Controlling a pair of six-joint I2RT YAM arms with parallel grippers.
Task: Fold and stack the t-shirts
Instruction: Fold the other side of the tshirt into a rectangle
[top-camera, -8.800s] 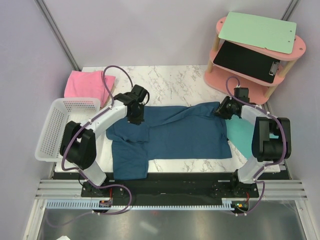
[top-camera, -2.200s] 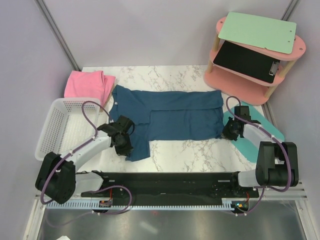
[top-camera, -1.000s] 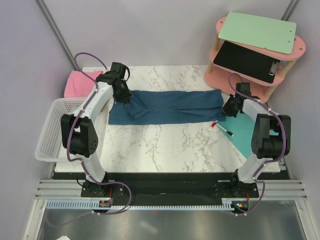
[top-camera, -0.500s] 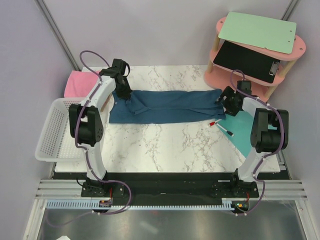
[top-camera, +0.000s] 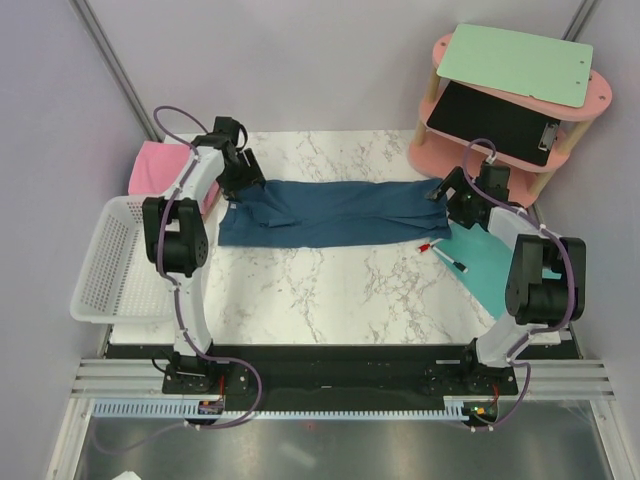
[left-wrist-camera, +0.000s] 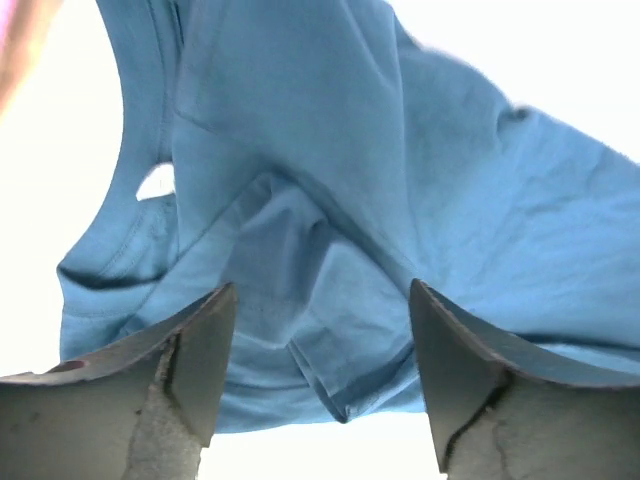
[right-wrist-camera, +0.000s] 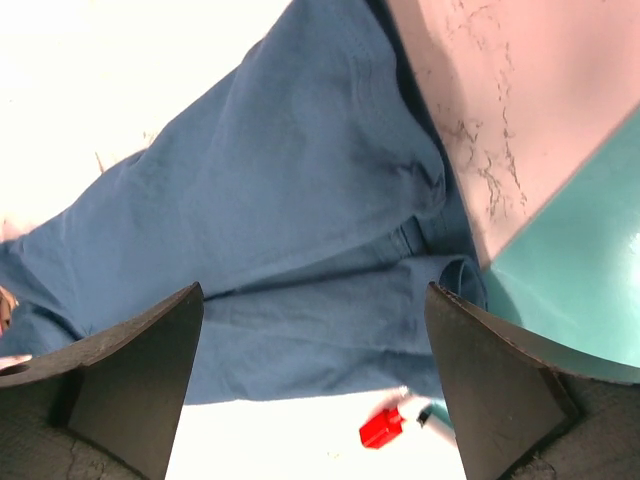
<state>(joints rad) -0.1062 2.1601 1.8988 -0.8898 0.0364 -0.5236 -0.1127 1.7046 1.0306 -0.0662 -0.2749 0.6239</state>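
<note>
Your left gripper (top-camera: 243, 180), right gripper (top-camera: 447, 196): spread, empty, one per end of the dark teal-blue cloth t-shirt (top-camera: 335, 212), banded across the white marble table (top-camera: 330, 290)'s far half so the fold settles flat; light pink cloth t-shirt (top-camera: 155, 170): table's far-left corner.

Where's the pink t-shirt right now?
In the top view, the pink t-shirt sits at the far left corner of the table, behind the white basket, left of the blue t-shirt.

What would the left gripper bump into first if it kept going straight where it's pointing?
Most likely the blue t-shirt. The left gripper has its jaws open and points right at the folded cloth, with nothing in between. How far away the cloth is, the picture doesn't show.
</note>
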